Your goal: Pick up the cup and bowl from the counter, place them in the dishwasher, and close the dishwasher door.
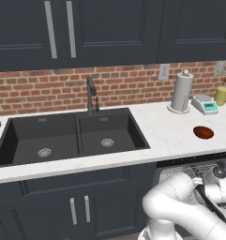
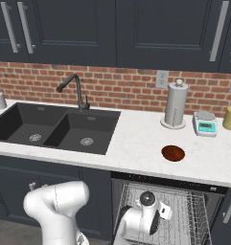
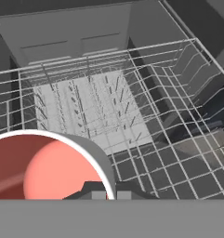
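Red and rigid, the cup (image 3: 43, 169) hung pinched at its thin rim in the gripper (image 3: 111, 194), above the dishwasher (image 3: 99, 111) rack (light, probably slippery).

bowl (image 1: 203, 132): glossy dark red-brown
table (image 1: 166, 129): smooth white marble look
dishwasher (image 3: 108, 116): grey metal wire rack
wall (image 1: 124, 84): rough red brick

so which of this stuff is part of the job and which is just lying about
Part of the job:
- cup, held in the shut tool over the rack
- bowl, on the counter
- dishwasher, open

Just lying about:
- paper towel roll
- kitchen scale
- yellow jar
- sink
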Tool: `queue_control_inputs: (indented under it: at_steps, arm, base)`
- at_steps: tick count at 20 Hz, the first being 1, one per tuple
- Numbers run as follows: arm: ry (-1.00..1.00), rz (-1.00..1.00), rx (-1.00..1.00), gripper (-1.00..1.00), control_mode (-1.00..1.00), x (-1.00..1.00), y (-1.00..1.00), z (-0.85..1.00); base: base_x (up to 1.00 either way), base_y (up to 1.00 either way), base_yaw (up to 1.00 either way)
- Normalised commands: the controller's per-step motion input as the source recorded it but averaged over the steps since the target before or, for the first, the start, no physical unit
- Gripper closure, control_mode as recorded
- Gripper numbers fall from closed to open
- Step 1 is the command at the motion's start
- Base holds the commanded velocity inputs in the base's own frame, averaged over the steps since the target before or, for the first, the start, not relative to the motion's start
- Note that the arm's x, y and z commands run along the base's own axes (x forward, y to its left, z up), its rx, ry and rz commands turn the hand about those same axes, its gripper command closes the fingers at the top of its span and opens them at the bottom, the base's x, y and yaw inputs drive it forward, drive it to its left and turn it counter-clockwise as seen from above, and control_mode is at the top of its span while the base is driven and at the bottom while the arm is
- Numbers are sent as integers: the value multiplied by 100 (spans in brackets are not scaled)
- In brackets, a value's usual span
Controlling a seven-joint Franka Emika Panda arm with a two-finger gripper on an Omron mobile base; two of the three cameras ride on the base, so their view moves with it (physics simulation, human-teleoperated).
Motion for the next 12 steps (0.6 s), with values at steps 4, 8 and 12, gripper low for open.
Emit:
queue_control_inputs:
  at_steps: [4, 8, 12]
  arm:
    - [0, 4, 0, 100, -100, 6, 29, -21]
    - [0, 2, 0, 100, -100, 13, 21, -22]
    - [2, 0, 0, 100, -100, 9, 8, -22]
  base:
    - [0, 0, 0]
    - [0, 0, 0]
    - [0, 0, 0]
